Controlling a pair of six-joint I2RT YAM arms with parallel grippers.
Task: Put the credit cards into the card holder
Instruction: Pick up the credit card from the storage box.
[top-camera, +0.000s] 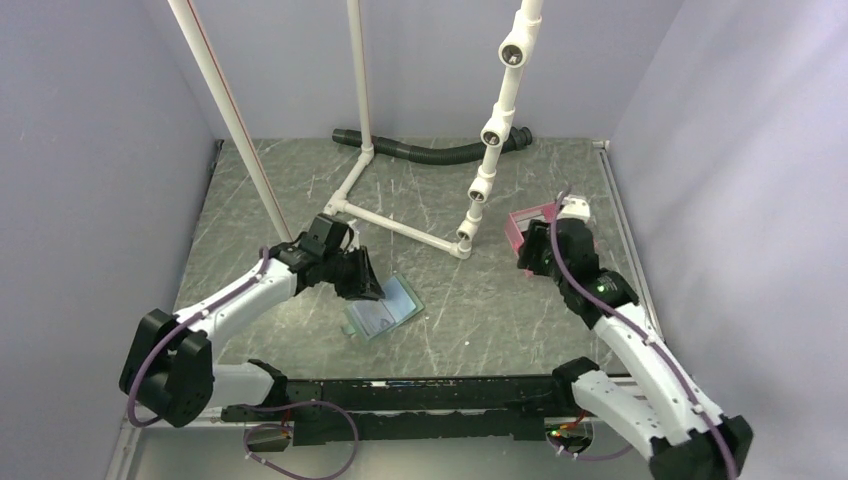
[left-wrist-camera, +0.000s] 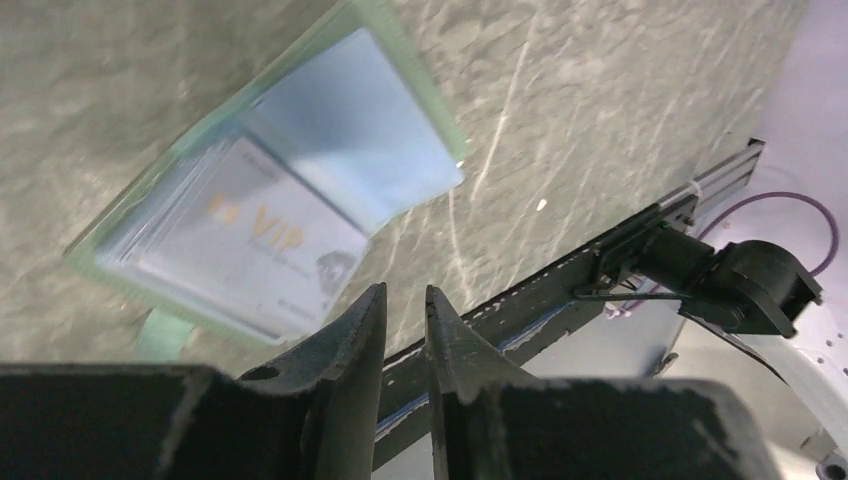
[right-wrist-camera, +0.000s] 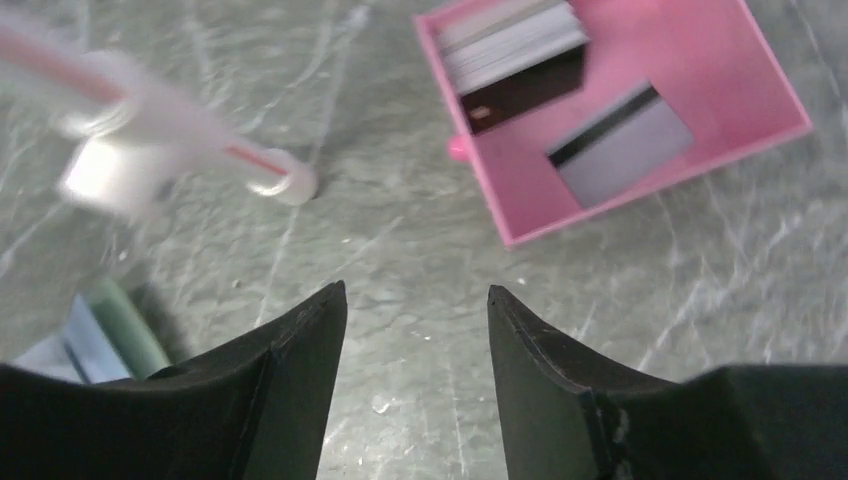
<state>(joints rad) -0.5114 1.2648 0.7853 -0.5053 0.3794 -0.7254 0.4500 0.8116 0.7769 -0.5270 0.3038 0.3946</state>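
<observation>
The card holder (top-camera: 383, 308) lies open on the table, sage-green outside and pale blue inside. In the left wrist view the card holder (left-wrist-camera: 270, 190) has a grey card marked VIP (left-wrist-camera: 250, 250) in its slots. My left gripper (top-camera: 360, 277) hovers just behind the holder; in its wrist view the left gripper (left-wrist-camera: 405, 292) is empty, with only a narrow gap between its jaws. My right gripper (top-camera: 527, 262) is open and empty in front of the pink tray (top-camera: 523, 222). The tray (right-wrist-camera: 740, 60) holds a grey card stack (right-wrist-camera: 515, 38), a dark card (right-wrist-camera: 525, 100) and a striped grey card (right-wrist-camera: 625, 150).
A white PVC pipe frame (top-camera: 400, 222) stands on the table between the holder and the tray, with uprights at the back. A black corrugated hose (top-camera: 430, 152) lies along the rear wall. The black base rail (top-camera: 420, 395) runs along the near edge.
</observation>
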